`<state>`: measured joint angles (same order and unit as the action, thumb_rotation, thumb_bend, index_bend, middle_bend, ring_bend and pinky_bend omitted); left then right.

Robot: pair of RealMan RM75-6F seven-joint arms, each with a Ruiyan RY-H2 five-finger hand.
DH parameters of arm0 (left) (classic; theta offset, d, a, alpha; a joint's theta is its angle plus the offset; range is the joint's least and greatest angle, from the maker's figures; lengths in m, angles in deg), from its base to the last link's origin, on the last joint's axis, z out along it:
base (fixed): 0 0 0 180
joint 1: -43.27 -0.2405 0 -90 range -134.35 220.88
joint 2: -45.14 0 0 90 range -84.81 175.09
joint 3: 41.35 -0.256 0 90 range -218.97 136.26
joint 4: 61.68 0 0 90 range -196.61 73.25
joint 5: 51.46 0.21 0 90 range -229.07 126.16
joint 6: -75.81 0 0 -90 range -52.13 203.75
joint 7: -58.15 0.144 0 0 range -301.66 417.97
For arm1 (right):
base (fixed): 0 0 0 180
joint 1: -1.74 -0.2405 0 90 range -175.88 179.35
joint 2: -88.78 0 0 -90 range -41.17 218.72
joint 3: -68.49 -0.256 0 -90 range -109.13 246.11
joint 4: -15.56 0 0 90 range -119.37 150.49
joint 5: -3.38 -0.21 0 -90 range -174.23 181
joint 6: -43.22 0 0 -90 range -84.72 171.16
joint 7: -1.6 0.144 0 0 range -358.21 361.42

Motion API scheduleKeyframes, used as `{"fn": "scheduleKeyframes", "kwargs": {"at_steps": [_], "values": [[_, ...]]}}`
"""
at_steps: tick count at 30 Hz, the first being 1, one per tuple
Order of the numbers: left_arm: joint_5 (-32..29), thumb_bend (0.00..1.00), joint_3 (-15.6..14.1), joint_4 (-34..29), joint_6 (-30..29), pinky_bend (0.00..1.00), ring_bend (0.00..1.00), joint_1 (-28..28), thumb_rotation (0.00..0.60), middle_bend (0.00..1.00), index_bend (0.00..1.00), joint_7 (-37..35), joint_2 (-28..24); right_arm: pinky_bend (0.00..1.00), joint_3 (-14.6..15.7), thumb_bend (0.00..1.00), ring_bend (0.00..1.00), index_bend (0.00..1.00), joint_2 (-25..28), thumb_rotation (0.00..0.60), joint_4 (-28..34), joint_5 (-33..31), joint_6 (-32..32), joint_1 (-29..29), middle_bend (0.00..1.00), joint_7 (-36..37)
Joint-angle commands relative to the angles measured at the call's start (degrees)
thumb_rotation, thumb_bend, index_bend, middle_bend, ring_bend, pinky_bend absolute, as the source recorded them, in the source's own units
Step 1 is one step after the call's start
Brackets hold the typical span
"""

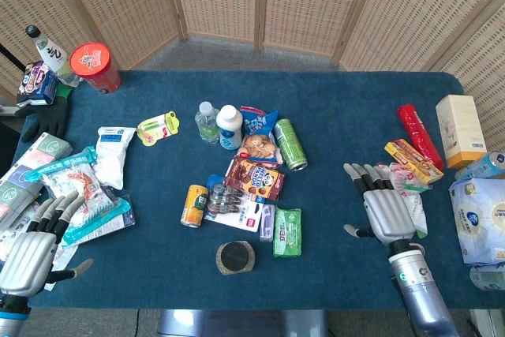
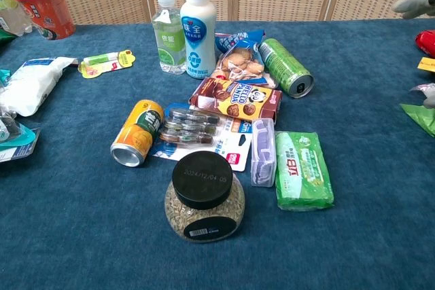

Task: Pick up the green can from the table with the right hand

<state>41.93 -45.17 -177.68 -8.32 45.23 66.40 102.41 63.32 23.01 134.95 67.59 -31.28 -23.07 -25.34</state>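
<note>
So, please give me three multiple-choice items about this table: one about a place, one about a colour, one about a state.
1. Where is the green can?
A. beside the cookie bag
B. in the right hand
C. on the jar

2. What colour is the jar's lid?
A. red
B. black
C. white

3. How is the right hand?
A. holding the can
B. closed in a fist
C. open, holding nothing

Answers: 1 A, it lies on its side next to the cookie bag. 2 B, the lid looks black. 3 C, fingers spread over the table.
</note>
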Motion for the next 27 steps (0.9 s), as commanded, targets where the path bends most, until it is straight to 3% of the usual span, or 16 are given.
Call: {"fn": "scheduleKeyframes", "kwargs": {"at_steps": [1,9,14,21,27], "values": [[-0.3,0.00,0.1,0.2,0.6,0.00,0.00,0.3,0.600,0.00,0.00,-0.2,0.1,0.00,-0.2,0.11,0.00,0.00,-0.3,0.600,-0.3,-0.9,0.4,-0.1,0.00,-0.2],[-0.3,0.00,0.6,0.2,1.3,0.00,0.00,1.2,0.600,0.00,0.00,-0.9,0.1,0.00,-1.1,0.11,0.00,0.00,-2.0,0.600,-2.1,0.6,0.4,0.0,0.00,2.0],[0.4,0.00,1.1,-0.2,1.3,0.00,0.00,1.8,0.600,0.00,0.00,-1.4,-0.5,0.00,-4.7,0.11,0.00,0.00,-5.2,0.600,-5.8,-0.1,3.1,-2.9,0.00,5.1],[1.7,0.00,0.8,-0.7,0.5,0.00,0.00,1.6,0.600,0.00,0.00,-1.7,-1.7,0.00,-10.0,0.11,0.00,0.00,-13.6,0.600,-13.9,-7.5,9.4,-10.5,0.00,3.9],[2.5,0.00,0.2,-0.4,-0.2,0.00,0.00,1.1,0.600,0.00,0.00,-2.4,-2.2,0.00,-13.2,0.08,0.00,0.00,-21.8,0.600,-24.7,-15.0,14.3,-17.9,0.00,0.7]]}}
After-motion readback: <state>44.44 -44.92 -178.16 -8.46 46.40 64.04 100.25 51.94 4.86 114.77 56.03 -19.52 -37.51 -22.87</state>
